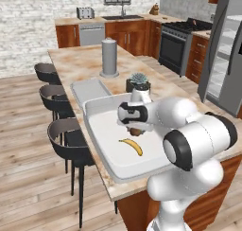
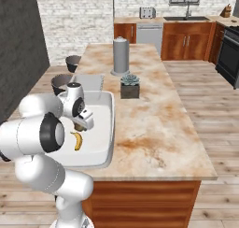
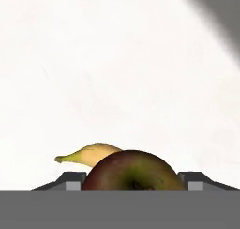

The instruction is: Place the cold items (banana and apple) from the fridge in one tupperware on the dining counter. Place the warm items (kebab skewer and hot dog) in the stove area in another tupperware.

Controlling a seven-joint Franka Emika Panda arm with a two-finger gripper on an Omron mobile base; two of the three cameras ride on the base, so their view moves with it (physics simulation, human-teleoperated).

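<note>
gripper (image 3: 131,186) clamping apple (image 3: 132,171), banana (image 3: 89,155) beyond

Brick walls (image 1: 28,31), plank floor (image 1: 28,145), stools (image 1: 66,135)

Yellow banana (image 1: 132,146) lies flat in the pale tupperware (image 1: 101,152); red-brown apple (image 3: 132,171) sits between the gripper's fingers.

From behind the arm's left we look forward and down along the dining counter (image 1: 156,90) toward the far kitchen wall, the fridge (image 1: 222,50) at right. From behind its right we face the same counter, stove area (image 2: 229,54) at far right. Both share the one tupperware (image 1: 101,130) and the banana (image 1: 132,146). Our hand camera sits very near, facing the tray floor past the apple (image 3: 131,171).
</note>
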